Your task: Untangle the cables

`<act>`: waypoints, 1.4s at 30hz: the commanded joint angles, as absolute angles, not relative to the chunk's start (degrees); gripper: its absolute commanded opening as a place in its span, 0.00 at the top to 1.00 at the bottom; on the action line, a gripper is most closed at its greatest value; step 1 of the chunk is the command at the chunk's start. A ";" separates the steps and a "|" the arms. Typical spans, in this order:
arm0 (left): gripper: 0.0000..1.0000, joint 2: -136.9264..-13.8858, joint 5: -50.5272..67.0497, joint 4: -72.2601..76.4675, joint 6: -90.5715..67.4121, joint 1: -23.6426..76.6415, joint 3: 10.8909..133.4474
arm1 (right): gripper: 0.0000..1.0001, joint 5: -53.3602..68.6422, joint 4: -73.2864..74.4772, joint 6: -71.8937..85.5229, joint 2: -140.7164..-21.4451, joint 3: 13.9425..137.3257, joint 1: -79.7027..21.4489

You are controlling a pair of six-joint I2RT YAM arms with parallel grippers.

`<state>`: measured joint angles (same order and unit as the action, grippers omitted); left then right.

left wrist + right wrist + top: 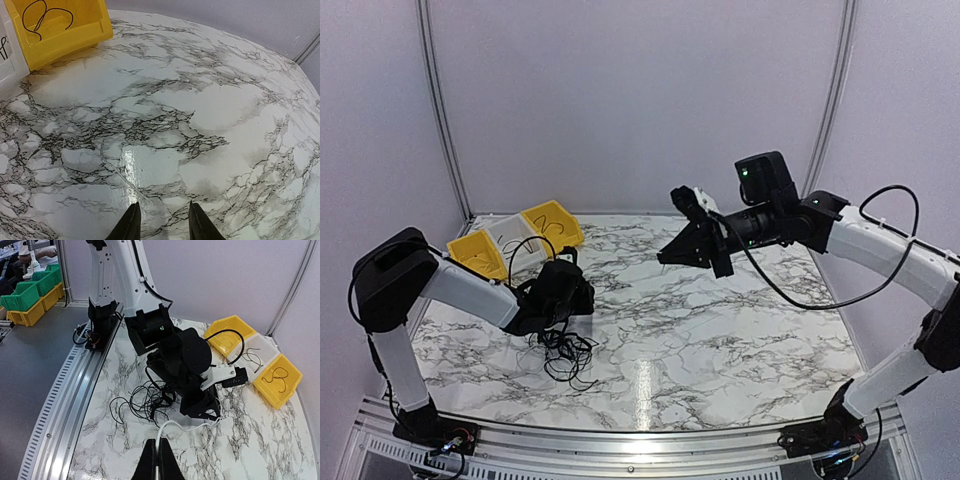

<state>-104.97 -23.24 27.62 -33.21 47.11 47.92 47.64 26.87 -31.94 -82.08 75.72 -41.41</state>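
Landmark = the row of bins (480, 255) at the far-left of the table (720, 330). The cables (567, 352) sit in one tangle on the near side of the bins, toward my arm bases. Single cords lie in at least two of the bins, so I judge the job is partly done.

My left gripper (165, 227) hangs low btwn the bins and the tangle, just over its far edge. Fingers are apart, w/ only bare marble btwn them in the wrist view and no strand. My right gripper (157, 450) is raised, well right of the bins, fingers together. A thin white cord shows at its tips; it looks pinched.

Step in hand, as I judge it: draw the white cord out w/ the right.
- Keep the right shut, w/ the cord btwn the fingers.
- Lift slow. If the whole clump rises, stop and bring the left gripper down to pin the rest.
- Pull away from the clump, not twds the bins, so the loops open instead of cinching.
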 commanded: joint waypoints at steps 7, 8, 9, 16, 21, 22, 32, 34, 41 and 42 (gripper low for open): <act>0.65 -106.67 -22.50 26.70 -31.90 44.42 47.82 | 1.00 53.90 41.41 -38.28 -76.73 86.81 -36.16; 0.65 -106.63 -22.42 26.64 -31.72 44.28 47.86 | 1.00 53.88 42.50 -38.79 -76.39 87.89 -35.91; 0.65 -106.57 -22.39 26.59 -31.41 44.01 47.70 | 1.00 53.69 43.52 -39.18 -76.11 89.12 -35.63; 0.64 -103.81 -22.44 26.37 -29.38 41.45 45.41 | 1.00 47.74 49.30 -41.20 -74.38 97.06 -35.36; 0.63 -101.25 -22.12 26.27 -27.17 40.10 43.70 | 1.00 45.08 49.25 -40.37 -73.17 96.89 -35.35; 0.62 -100.53 -21.73 26.28 -26.63 40.01 43.38 | 1.00 44.82 48.62 -40.03 -73.01 95.98 -35.39; 0.49 -87.38 -10.80 26.42 -21.32 41.60 40.49 | 1.00 42.98 38.04 -37.09 -73.40 83.30 -35.39; 0.48 -85.13 -9.58 26.40 -20.82 42.56 40.22 | 1.00 43.04 35.50 -36.35 -73.83 80.08 -35.37; 0.47 -83.84 -8.98 26.33 -22.28 44.94 40.85 | 1.00 42.00 25.01 -34.80 -77.07 67.79 -35.36; 0.47 -84.85 -8.81 26.32 -23.32 44.99 41.26 | 1.00 41.48 24.10 -34.84 -77.75 66.40 -35.34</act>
